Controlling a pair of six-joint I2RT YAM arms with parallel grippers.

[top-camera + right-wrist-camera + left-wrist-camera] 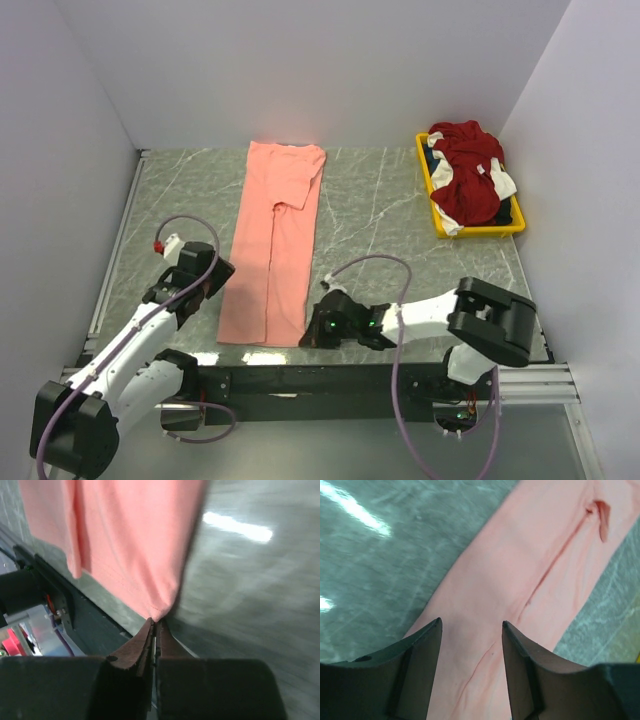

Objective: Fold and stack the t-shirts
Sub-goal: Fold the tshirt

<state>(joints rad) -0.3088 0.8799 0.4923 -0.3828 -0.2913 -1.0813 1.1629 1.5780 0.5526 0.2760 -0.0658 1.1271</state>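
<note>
1. Folding is the step in hand. The salmon-pink t-shirt (275,240) lies flat down the middle of the worktop (390,220), folded lengthwise into a long narrow strip, with the collar end far and the hem end near you.
2. Your right gripper (155,625) sits low at the near right corner of that hem. Its fingers are pressed together and the corner puckers right into the tips. It looks pinched, though the wrist view won't tell you how much cloth is caught.
3. Your left gripper (471,625) hangs over the near left part of the strip with its fingers spread apart. Nothing is between them, and as far as I can see they aren't touching the cloth.
4. Next move, as I judge it: bring the left gripper down onto the other hem corner and close it. Then lift both corners together and carry them toward the collar end to halve the strip. Keep the two level, or the fold goes skew.
5. Waiting its turn, the dark red t-shirt (468,170) with white parts is heaped in the yellow tray (427,185) at the far right, with some dark cloth under it. Stacking isn't begun.
</note>
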